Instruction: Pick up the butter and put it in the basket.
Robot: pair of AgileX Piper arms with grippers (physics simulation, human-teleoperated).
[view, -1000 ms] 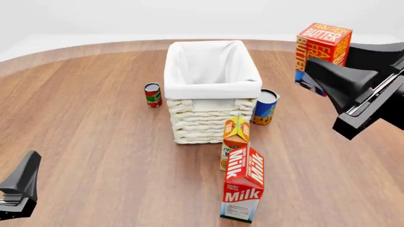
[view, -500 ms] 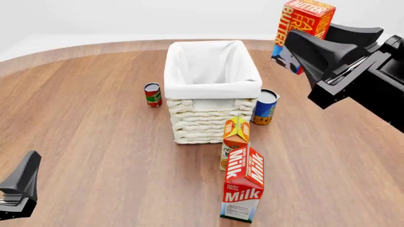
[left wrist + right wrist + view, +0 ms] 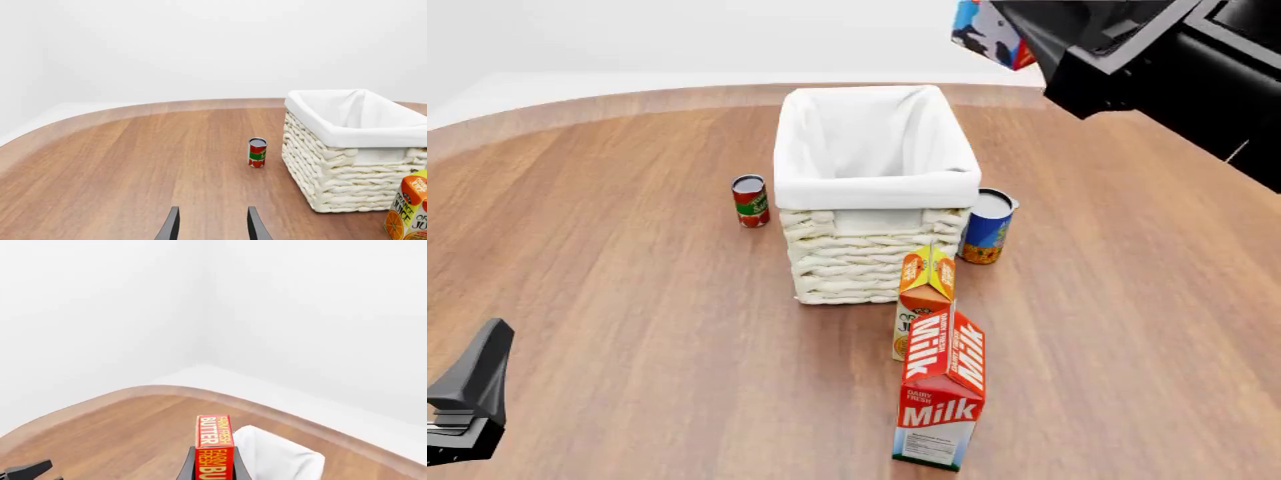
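Observation:
My right gripper (image 3: 1014, 22) is shut on the butter and holds it high in the air, on the near side and to the right of the basket (image 3: 874, 187). In the front view only the butter's blue end (image 3: 982, 35) shows at the top edge. In the right wrist view the red butter box (image 3: 213, 447) stands upright between the fingers (image 3: 189, 469), with the basket's white liner (image 3: 283, 460) below it. The cream wicker basket also shows in the left wrist view (image 3: 347, 136). My left gripper (image 3: 213, 230) is open and empty, low at the near left (image 3: 467, 400).
A small tomato can (image 3: 750, 200) stands left of the basket and a blue can (image 3: 988, 226) right of it. An orange juice carton (image 3: 925, 290) and a tall Milk carton (image 3: 944, 390) stand in front of the basket.
My right gripper has risen and moved left with the butter, which now mostly leaves the top of the front view. The left arm has not moved.

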